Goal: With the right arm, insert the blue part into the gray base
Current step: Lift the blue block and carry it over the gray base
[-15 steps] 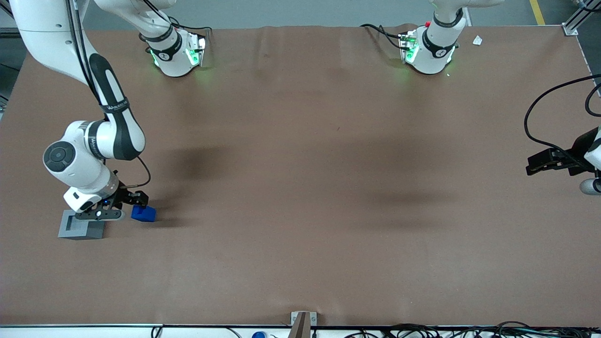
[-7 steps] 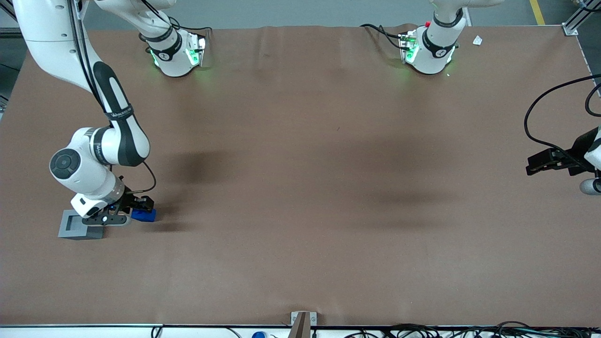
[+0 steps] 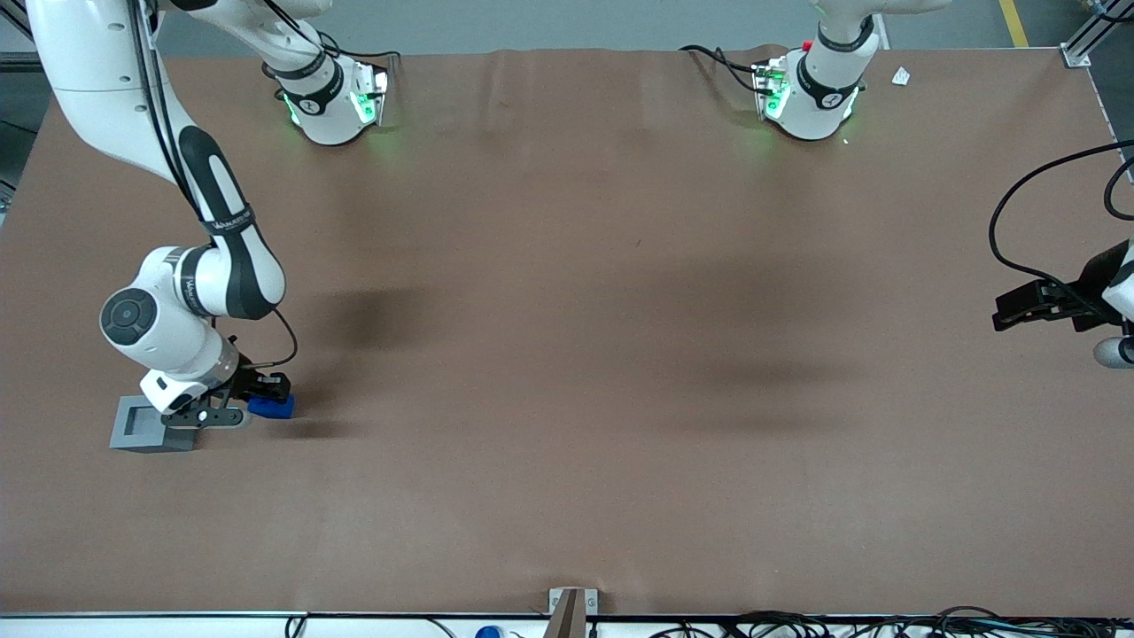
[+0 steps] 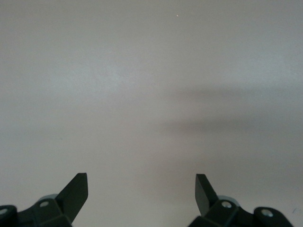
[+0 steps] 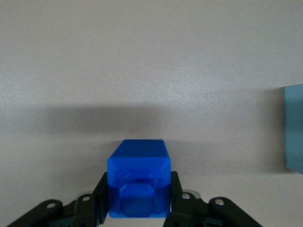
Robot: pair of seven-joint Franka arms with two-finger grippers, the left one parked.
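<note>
Stood early in the task: grasp made or nearly made, insertion not begun. Found the blue part on the table, just beside the gray base, toward the working arm's end of the table. Saw the gripper down low over the part, with the right arm bent above it. In the wrist view, caught the blue part sitting between the two fingers, both pressed against its sides with no gap showing. Judged the fingers closed on the part. Could not tell whether the part had left the table; a shadow lay close around it, and no clear lift showed. Glimpsed an edge of the gray base near the part, apart from it. Noted the square hole in the base unfilled in the front view. Left to do: lift the part, carry it over the hole, line it up square with the walls, lower it in, let go.
</note>
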